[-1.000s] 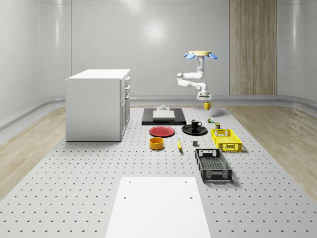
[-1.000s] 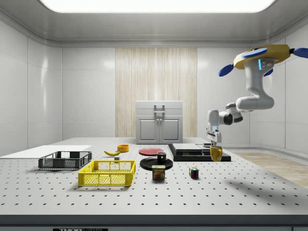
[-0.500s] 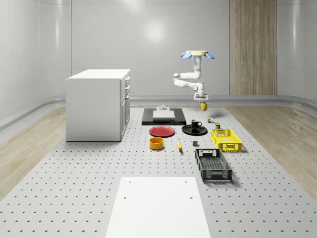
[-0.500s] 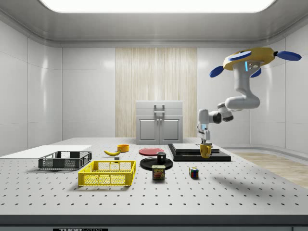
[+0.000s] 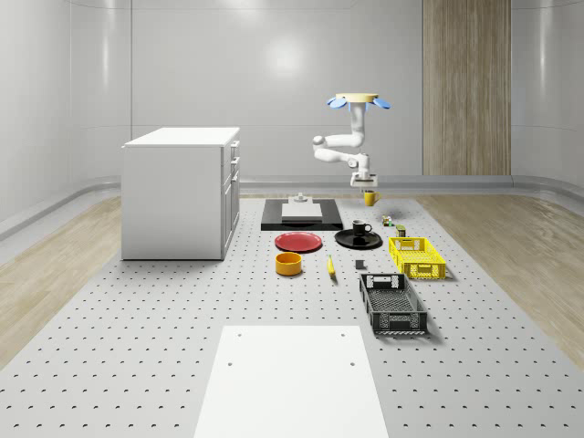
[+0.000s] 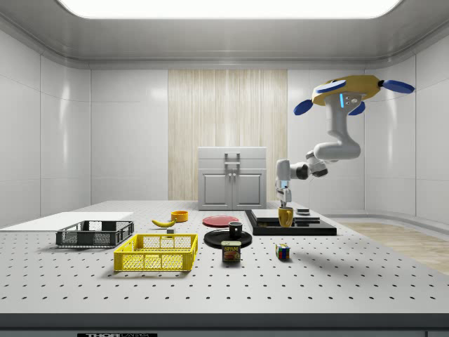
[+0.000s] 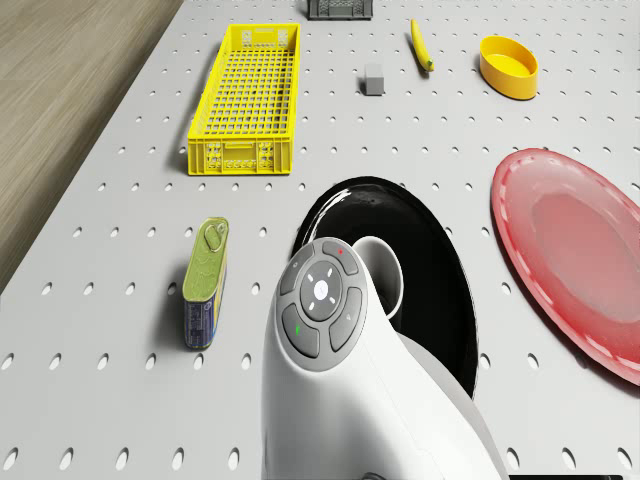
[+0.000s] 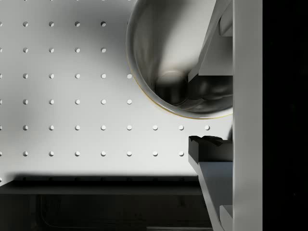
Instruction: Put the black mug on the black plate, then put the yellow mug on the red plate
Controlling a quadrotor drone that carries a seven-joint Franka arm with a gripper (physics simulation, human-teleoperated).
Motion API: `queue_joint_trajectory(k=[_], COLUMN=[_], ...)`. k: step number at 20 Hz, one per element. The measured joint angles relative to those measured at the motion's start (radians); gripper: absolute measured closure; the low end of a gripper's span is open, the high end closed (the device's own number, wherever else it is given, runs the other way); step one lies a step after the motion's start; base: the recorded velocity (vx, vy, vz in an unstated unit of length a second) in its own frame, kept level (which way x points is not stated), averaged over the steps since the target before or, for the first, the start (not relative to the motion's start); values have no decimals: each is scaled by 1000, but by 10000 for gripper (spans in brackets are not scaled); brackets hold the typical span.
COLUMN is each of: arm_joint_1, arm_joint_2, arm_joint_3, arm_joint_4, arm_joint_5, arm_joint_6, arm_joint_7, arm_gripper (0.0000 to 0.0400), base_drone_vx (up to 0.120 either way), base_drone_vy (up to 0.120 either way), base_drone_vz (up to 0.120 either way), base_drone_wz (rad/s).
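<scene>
The yellow mug point(image 5: 370, 197) hangs upright above the table, and my gripper point(image 5: 363, 185) is shut on its rim. In the side view the yellow mug point(image 6: 285, 217) hangs under the gripper point(image 6: 283, 205), in front of the black tray. The wrist view looks into the mug point(image 8: 168, 57), with the gripper point(image 8: 210, 109) pinching its wall. The drone point(image 5: 359, 100) hovers behind the black plate point(image 5: 343, 241). The black mug point(image 5: 361, 228) stands on that plate. The red plate point(image 5: 299, 242) lies bare beside it, at the whole-scene view's left.
A black tray point(image 5: 301, 215), a white cabinet point(image 5: 182, 192), an orange bowl point(image 5: 288, 264), a banana point(image 5: 330, 265), a yellow crate point(image 5: 417, 256) and a black crate point(image 5: 392, 303) are on the table. A can point(image 7: 205, 283) and a cube point(image 6: 283, 251) lie near the black plate.
The drone, arm and held yellow mug have moved toward the side view's left, closer to the plates. The mug hangs about as high as before.
</scene>
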Motion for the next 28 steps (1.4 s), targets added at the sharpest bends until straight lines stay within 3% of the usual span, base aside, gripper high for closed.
queue_joint_trajectory(k=[28], arm_joint_1=[0], arm_joint_2=[0], arm_joint_3=[0], arm_joint_4=[0], arm_joint_5=[0], arm_joint_6=[0], arm_joint_7=[0], arm_gripper=[290], base_drone_vx=[120], base_drone_vy=[-120], base_drone_vz=[0], base_drone_wz=[0])
